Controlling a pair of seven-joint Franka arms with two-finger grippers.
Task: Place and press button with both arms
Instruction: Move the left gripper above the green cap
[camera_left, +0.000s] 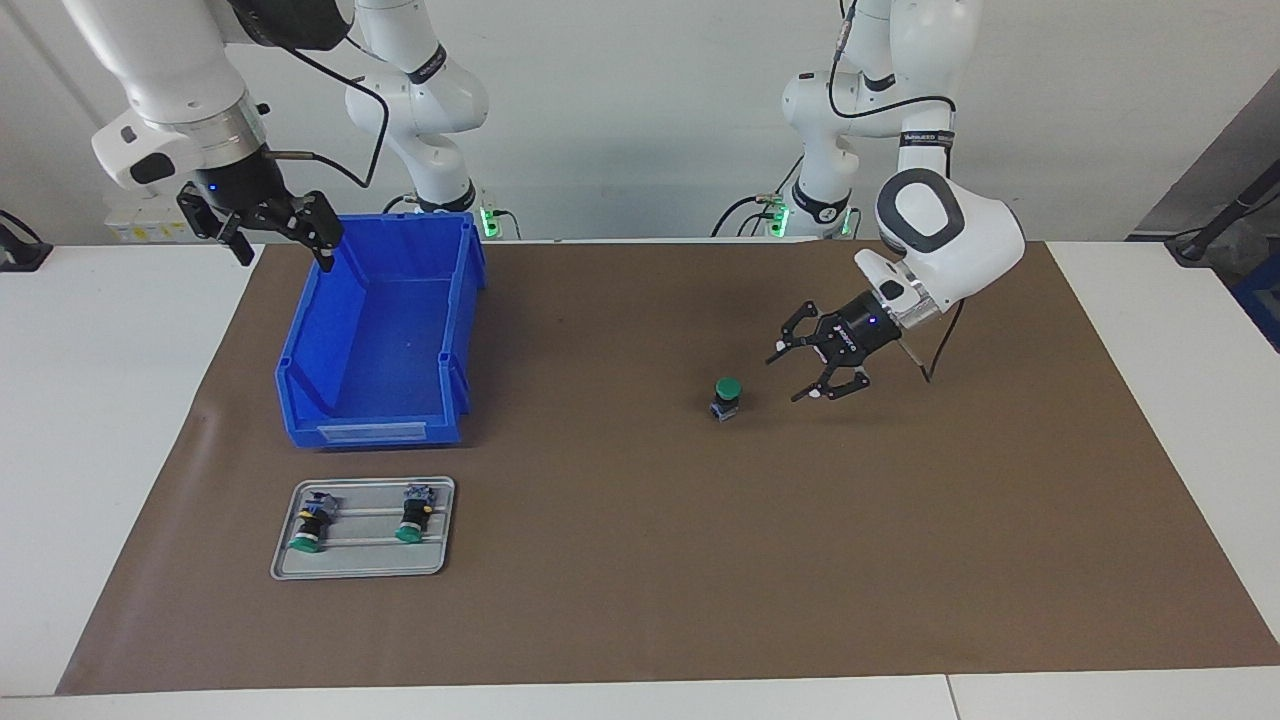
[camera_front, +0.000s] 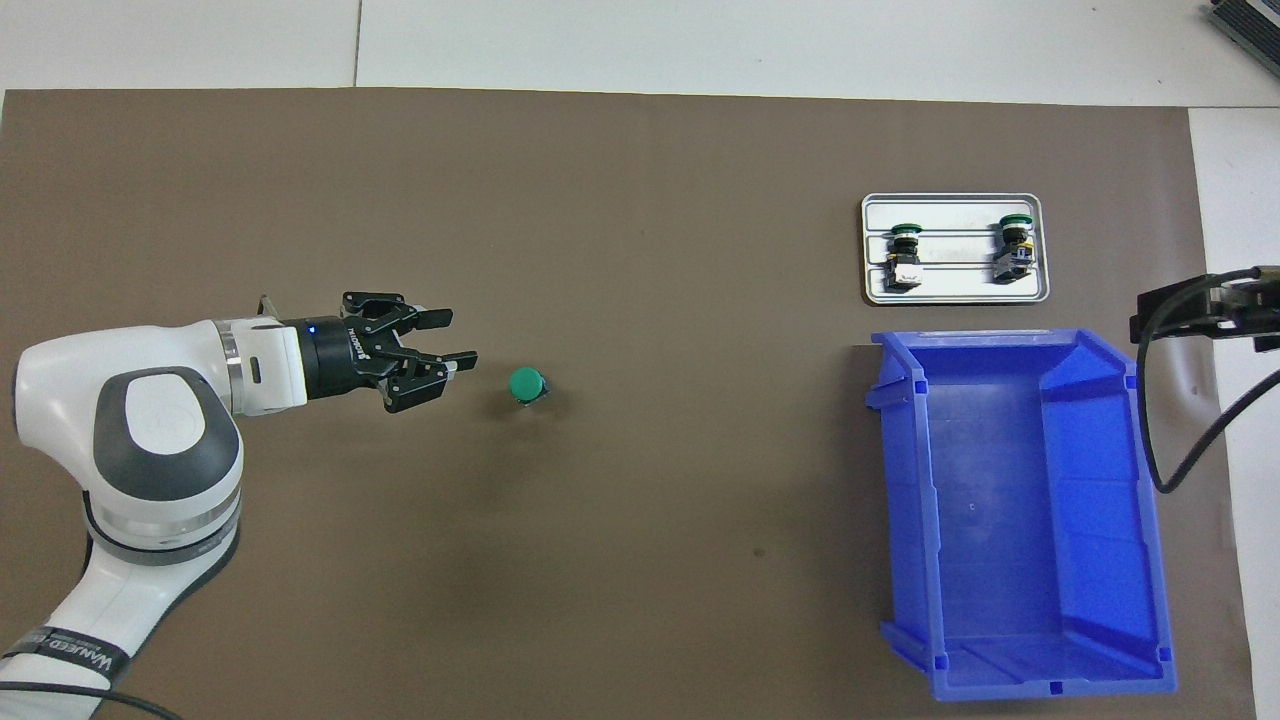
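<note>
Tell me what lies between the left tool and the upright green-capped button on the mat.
Nothing: only bare brown mat separates the left tool from the button, clearest in the overhead view.

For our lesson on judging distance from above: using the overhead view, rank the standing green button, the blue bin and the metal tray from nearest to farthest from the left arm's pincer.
1. Standing button: on the mat just ahead of the left pincer.
2. Metal tray: toward the right arm's end.
3. Blue bin: beside the tray, nearer the robots.
The tray and bin are too close to call.
</note>
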